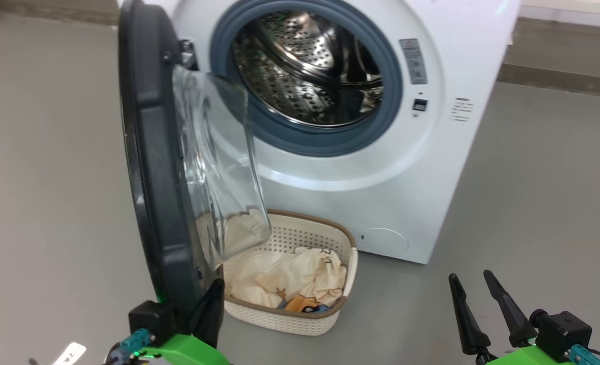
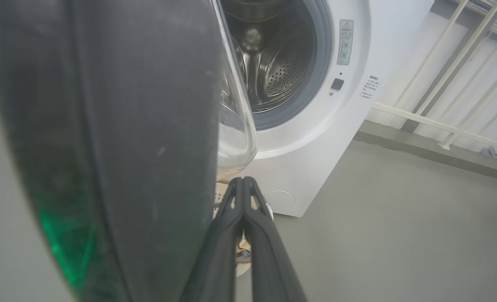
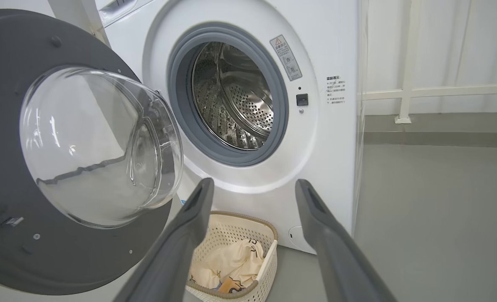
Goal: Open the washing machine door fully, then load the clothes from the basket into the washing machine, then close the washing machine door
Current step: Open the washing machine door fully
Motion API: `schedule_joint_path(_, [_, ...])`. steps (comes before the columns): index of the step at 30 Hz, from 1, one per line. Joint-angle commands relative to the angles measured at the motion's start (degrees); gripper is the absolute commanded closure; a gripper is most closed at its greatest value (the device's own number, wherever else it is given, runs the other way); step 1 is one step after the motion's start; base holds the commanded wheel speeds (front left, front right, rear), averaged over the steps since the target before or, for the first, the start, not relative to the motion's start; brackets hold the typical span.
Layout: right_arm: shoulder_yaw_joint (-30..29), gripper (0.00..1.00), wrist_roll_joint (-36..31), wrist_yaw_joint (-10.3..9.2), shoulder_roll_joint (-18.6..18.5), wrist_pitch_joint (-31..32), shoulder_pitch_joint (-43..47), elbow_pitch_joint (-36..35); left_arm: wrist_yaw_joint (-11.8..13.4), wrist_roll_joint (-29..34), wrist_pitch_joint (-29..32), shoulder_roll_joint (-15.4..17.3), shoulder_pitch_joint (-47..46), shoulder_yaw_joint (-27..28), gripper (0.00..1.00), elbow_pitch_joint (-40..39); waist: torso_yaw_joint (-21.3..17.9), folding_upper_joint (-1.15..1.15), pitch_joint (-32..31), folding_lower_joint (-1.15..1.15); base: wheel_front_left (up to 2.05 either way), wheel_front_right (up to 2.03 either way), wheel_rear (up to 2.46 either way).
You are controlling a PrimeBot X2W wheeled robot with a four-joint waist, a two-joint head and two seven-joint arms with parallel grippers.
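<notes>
The white washing machine [image 1: 391, 167] stands with its steel drum [image 1: 305, 66] exposed. Its door [image 1: 150, 167] is swung out to the left, black rim edge-on, its clear glass bowl [image 1: 219, 167] facing the drum. My left gripper [image 1: 213, 299] is shut with nothing in it, fingertips right at the door's lower rim; the left wrist view has the rim [image 2: 105, 147] pressed close beside the shut fingers [image 2: 242, 197]. On the floor before the machine sits the cream basket [image 1: 348, 263] with cream and orange-printed clothes [image 1: 300, 276] in it. My right gripper [image 1: 475, 286] is open at lower right, apart from everything.
Grey floor [image 1: 533, 203] spreads around the machine. A white railing [image 3: 404, 92] runs along the wall to the machine's right. The open door hangs partly over the basket's left end.
</notes>
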Motion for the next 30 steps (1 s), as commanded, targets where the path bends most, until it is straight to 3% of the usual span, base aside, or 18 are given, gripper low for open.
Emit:
schedule_joint_path(1, [1.6,0.0,0.6,0.09,-0.4,-0.7,-1.1,-1.2,1.1,-0.7,-0.7,1.7,-1.2,3.3,1.0,-1.7,2.3,0.0,0.0,0.0,0.0,0.0,0.0])
schedule_joint_path(13, [2.5,0.0,0.7,0.09,-0.4,-0.9,-1.2,-0.6,2.5,-2.0,-1.3,3.5,-0.7,6.1,1.0,-2.8,5.8,0.0,0.5,0.0,0.0,0.0,0.0])
schedule_joint_path(30, [2.0,0.0,-3.6,0.09,-0.4,3.3,-2.9,-4.9,4.1,-5.6,-5.3,6.0,-2.5,13.8,1.0,-1.8,4.9,0.0,6.8,0.0,0.0,0.0,0.0])
